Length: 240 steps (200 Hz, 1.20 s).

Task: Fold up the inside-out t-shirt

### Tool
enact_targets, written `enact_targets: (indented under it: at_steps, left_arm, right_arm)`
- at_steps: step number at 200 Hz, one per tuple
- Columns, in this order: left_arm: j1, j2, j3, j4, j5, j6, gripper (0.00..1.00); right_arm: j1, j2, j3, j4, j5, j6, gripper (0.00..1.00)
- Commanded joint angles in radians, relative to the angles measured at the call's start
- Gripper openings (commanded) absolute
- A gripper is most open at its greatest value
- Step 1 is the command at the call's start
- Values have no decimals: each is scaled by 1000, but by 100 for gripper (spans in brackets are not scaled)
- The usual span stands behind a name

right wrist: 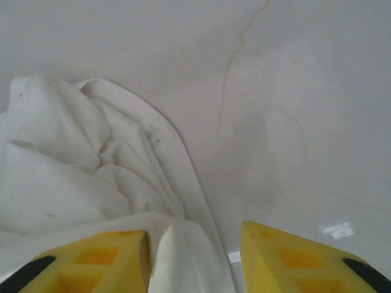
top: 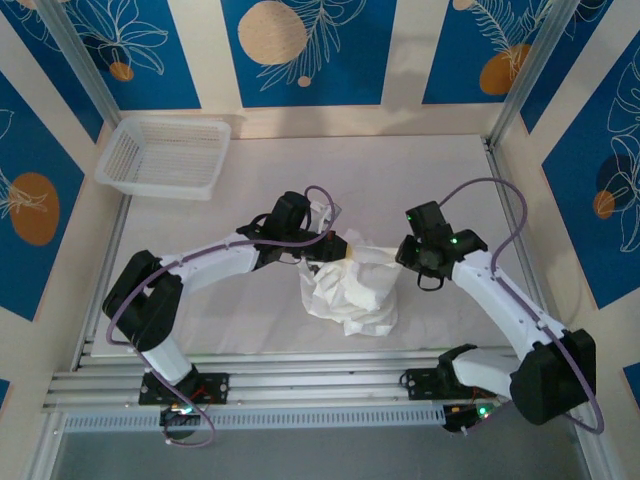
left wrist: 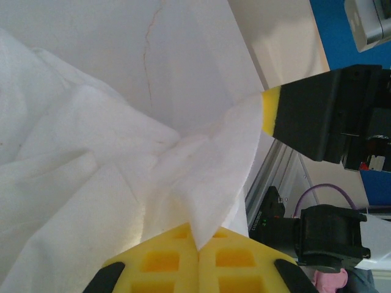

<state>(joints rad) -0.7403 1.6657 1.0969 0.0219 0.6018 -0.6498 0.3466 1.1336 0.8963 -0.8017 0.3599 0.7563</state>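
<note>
White t-shirt (left wrist: 91, 159) in left tool (left wrist: 197, 237)

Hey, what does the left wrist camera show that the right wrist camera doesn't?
Left wrist view: the left hand pinched shut on a fold of the t-shirt, and one yellow fingertip of the right hand touching the cloth's edge. Right wrist view: the right hand's fingers apart, cloth lying between them against one pad. Both: the wrinkled white t-shirt on the pale table.
</note>
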Motion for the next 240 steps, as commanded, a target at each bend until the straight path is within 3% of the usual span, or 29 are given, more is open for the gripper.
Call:
enact_targets:
  at_steps: [1, 37, 65, 93, 114, 136, 149, 168, 189, 212, 240]
  left_arm:
    - [-7, -16, 8, 2, 0, 26, 0]
    - [-6, -12, 13, 2, -1, 29, 0]
    - [-6, -4, 19, 6, 12, 32, 0]
    - [-7, -6, 21, -2, 16, 38, 0]
    - [-5, -15, 15, 0, 12, 38, 0]
    - [-7, -21, 15, 0, 12, 37, 0]
    - [-6, -27, 15, -4, 10, 39, 0]
    - [-7, -48, 18, -25, 2, 52, 0]
    - [-7, -84, 30, -22, 26, 68, 0]
    - [-39, -122, 92, -41, 93, 155, 0]
    - [-166, -123, 240, -217, 12, 377, 0]
  right_arm:
    - [-37, -42, -40, -59, -89, -34, 37]
    - [-68, -55, -91, -88, -123, -70, 37]
    - [-68, -75, -114, 22, -290, -115, 38]
    - [-46, -78, -92, 113, -406, -86, 52]
    - [-49, -98, -114, 206, -398, -62, 60]
    - [-66, -75, -145, 246, -283, -53, 61]
    - [-78, -37, -146, 221, -214, -58, 55]
    - [-97, 2, -134, 173, -210, -72, 40]
    - [-126, -21, -150, 151, -197, -77, 0]
    - [-193, -113, -156, 126, -210, -77, 0]
    - [-280, -257, -100, 76, -195, -79, 0]
